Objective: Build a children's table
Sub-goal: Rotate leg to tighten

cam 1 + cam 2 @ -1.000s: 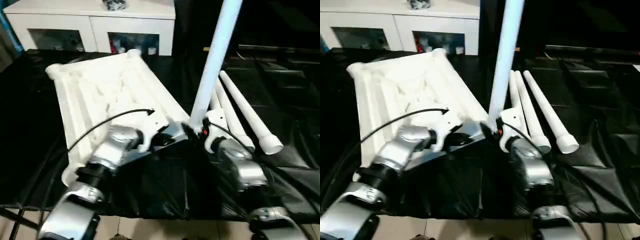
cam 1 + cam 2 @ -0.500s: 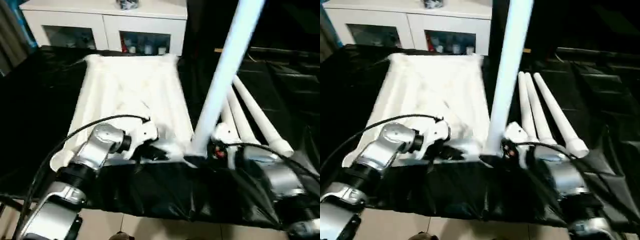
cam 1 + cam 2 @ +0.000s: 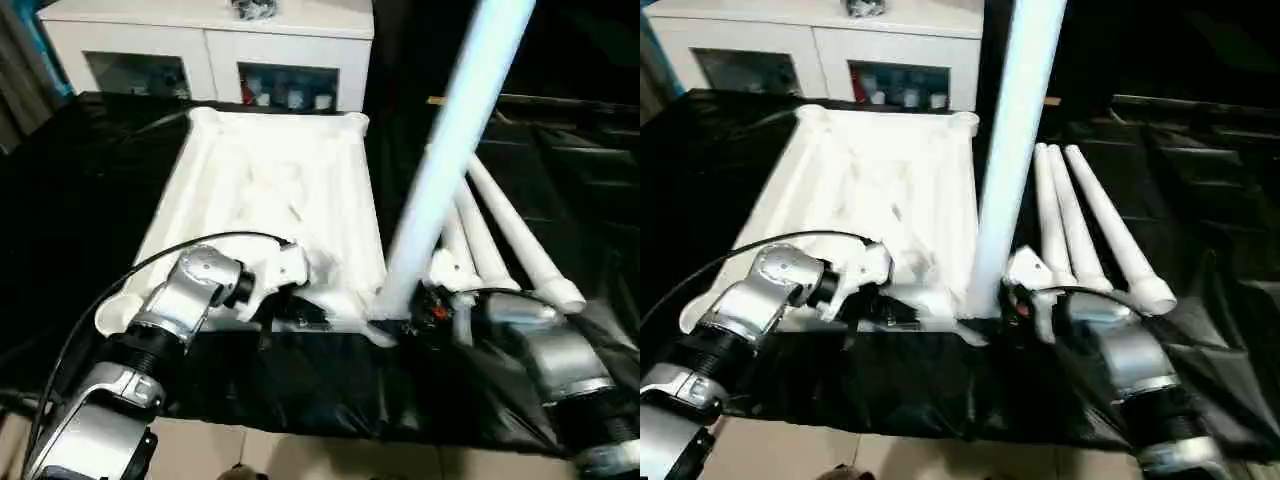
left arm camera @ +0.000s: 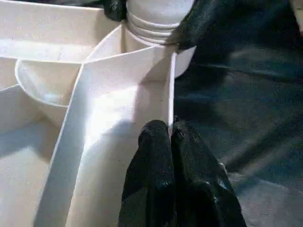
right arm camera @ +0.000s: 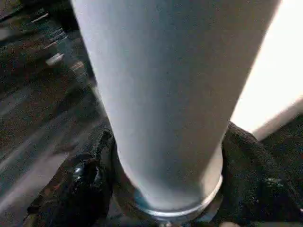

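A: Right wrist view first: the upright leg stands straight up out of the corner socket, long axis vertical, with the right pincer cupped around its base, one black finger on each side.

B: Gripping it?

A: Fingers sit against the tube; how hard, I cannot tell. The tabletop lies ribs-up near the surface's front edge. The left pincer, fingers pressed together, grips the tabletop's thin outer wall a little way from that socket.

B: Spare legs?

A: Three, lying beside the tabletop toward the surface's right edge, nearer the right arm.
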Robot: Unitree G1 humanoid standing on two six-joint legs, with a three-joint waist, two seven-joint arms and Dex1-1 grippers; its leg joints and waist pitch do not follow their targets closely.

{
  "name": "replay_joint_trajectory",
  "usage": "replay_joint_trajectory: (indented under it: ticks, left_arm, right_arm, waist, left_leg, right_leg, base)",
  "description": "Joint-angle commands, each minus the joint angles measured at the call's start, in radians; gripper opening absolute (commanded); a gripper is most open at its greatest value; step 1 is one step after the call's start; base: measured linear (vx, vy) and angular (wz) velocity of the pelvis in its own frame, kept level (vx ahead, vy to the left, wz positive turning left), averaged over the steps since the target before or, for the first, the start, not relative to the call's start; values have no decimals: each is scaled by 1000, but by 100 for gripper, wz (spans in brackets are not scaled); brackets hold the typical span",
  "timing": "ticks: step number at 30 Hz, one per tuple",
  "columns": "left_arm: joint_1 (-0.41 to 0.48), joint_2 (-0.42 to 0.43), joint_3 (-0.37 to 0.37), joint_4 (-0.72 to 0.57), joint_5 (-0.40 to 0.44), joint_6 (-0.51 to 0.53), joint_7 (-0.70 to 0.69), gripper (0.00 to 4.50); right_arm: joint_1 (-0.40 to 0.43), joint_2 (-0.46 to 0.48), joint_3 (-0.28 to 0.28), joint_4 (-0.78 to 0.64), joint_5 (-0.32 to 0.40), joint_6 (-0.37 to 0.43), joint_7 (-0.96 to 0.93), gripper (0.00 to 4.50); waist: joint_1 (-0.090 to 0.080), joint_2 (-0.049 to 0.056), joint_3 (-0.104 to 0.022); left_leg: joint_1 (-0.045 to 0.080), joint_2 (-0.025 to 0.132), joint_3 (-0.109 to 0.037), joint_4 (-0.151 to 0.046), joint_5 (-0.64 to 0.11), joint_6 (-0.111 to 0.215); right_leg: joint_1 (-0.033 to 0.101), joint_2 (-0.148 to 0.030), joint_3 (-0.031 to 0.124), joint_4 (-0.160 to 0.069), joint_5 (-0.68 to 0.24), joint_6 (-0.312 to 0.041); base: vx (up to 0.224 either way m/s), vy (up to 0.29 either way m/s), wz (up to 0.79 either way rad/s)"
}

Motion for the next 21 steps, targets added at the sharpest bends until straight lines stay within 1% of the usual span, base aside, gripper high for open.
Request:
replay_joint_trajectory:
  ticks: [1,2,3,4,5,6,7,8,9,10,11,12,13,14,15,16,17,18,19,20,21]
  left_arm:
    - [-26,-91,-15,-20,-7,60,99,0]
    - [-26,-91,-15,-20,-7,60,99,0]
    - [-26,-104,-13,-25,-2,80,122,0]
    - [-26,-121,-11,-30,4,97,147,0]
    - [-24,-152,-4,-41,9,134,196,0]
    - [-21,-178,-3,-53,16,156,234,0]
    - [-16,-204,-3,-65,23,178,271,0]
    - [-7,-224,-9,-78,28,190,292,0]
    - [0,-234,-14,-85,31,193,300,0]
    - [0,-234,-14,-85,31,193,300,0]
    - [4,-238,-19,-87,32,191,299,0]
    - [4,-238,-19,-87,32,191,299,0]
    - [7,-233,-22,-87,32,183,292,0]
    - [7,-222,-26,-87,30,173,282,0]
    - [5,-197,-27,-88,26,147,266,0]
    - [3,-183,-26,-89,23,136,254,0]
    - [1,-165,-25,-86,20,113,234,0]
    - [1,-162,-25,-86,19,109,230,0]
    - [0,-154,-23,-83,16,97,218,0]
    - [0,-146,-20,-83,16,99,213,0]
    - [0,-136,-21,-81,18,85,202,0]
  right_arm:
    - [-43,89,1,63,-12,11,-168,269]
    - [-43,89,1,63,-12,11,-168,269]
    - [-52,108,-9,83,-15,12,-214,269]
    - [-61,126,-18,101,-14,12,-250,269]
    - [-74,156,-33,129,-17,11,-315,269]
    - [-84,182,-40,149,-20,8,-364,269]
    - [-92,208,-44,167,-28,5,-414,269]
    - [-99,234,-45,178,-36,3,-460,269]
    - [-101,249,-45,181,-42,3,-485,269]
    - [-101,249,-45,181,-42,3,-485,269]
    - [-103,260,-36,177,-47,-2,-483,269]
    - [-103,260,-36,177,-47,-2,-483,269]
    - [-102,263,-30,168,-49,-11,-469,325]
    - [-102,268,-36,158,-41,-14,-444,325]
    - [-108,255,-39,147,-43,-20,-414,345]
    - [-114,240,-36,147,-51,-28,-402,345]
    - [-118,220,-27,144,-63,-44,-387,356]
    - [-119,216,-26,144,-65,-47,-385,356]
    - [-119,206,-23,141,-67,-52,-371,377]
    - [-120,193,-20,139,-61,-57,-345,385]
    - [-119,178,-17,133,-53,-58,-313,385]
  waist:
    - [-2,-3,-52]
    - [-7,-5,-54]
    - [-16,-6,-53]
    - [-15,-4,-53]
    - [-17,-6,-52]
    - [-14,-6,-53]
    - [-15,-6,-53]
    - [-14,-4,-51]
    - [-13,-5,-53]
    - [-12,-5,-53]
    - [-10,4,-55]
    - [-12,1,-55]
    - [-14,1,-57]
    - [-13,1,-59]
    - [-14,-1,-60]
    - [-15,-1,-61]
    - [-15,0,-62]
    - [-15,-1,-63]
    - [-14,1,-65]
    - [-12,1,-66]
    - [-11,-3,-66]
  left_leg:
    - [15,50,-31,-81,-292,-9]
    - [13,51,-31,-82,-291,-14]
    - [10,49,-33,-83,-297,-17]
    - [11,48,-33,-83,-295,-16]
    - [11,48,-30,-83,-294,-13]
    - [14,45,-28,-79,-284,-2]
    - [13,46,-26,-79,-276,0]
    - [16,47,-26,-79,-273,-2]
    - [15,46,-26,-79,-268,2]
    - [14,46,-26,-79,-261,4]
    - [13,44,-27,-79,-257,7]
    - [13,45,-25,-79,-258,8]
    - [11,45,-26,-80,-255,10]
    - [13,45,-25,-79,-255,13]
    - [11,45,-26,-78,-253,18]
    - [11,45,-25,-78,-250,20]
    - [9,44,-25,-77,-244,22]
    - [8,44,-25,-76,-236,24]
    - [9,45,-23,-74,-216,30]
    - [11,44,-21,-72,-197,37]
    - [8,44,-21,-71,-186,41]
  right_leg:
    - [30,-75,53,-86,-380,-196]
    - [32,-74,53,-85,-377,-193]
    - [33,-71,53,-86,-366,-187]
    - [32,-71,53,-86,-356,-188]
    - [31,-71,55,-86,-346,-190]
    - [31,-72,55,-88,-334,-197]
    - [30,-72,57,-87,-324,-199]
    - [26,-71,57,-88,-322,-201]
    - [29,-70,56,-89,-323,-195]
    - [30,-70,56,-88,-315,-193]
    - [32,-68,56,-86,-300,-191]
    - [31,-66,56,-87,-288,-190]
    - [34,-64,55,-83,-264,-193]
    - [34,-64,55,-82,-247,-197]
    - [36,-65,55,-80,-237,-201]
    - [36,-65,56,-79,-231,-203]
    - [38,-65,56,-78,-223,-205]
    - [39,-66,56,-77,-215,-206]
    - [38,-66,57,-73,-185,-214]
    - [39,-64,57,-69,-152,-226]
    - [41,-64,57,-67,-138,-231]
  base:
    - [0,0,0]
    - [0,0,0]
    - [0,0,0]
    - [0,0,0]
    - [0,0,0]
    - [0,0,0]
    - [0,0,0]
    - [0,0,0]
    - [0,0,0]
    - [0,0,0]
    - [0,0,0]
    - [0,0,0]
    - [0,0,0]
    - [0,0,0]
    - [0,0,0]
    - [0,0,0]
    - [0,0,0]
    - [0,0,0]
    - [0,0,0]
    - [0,0,0]
    - [0,0,0]
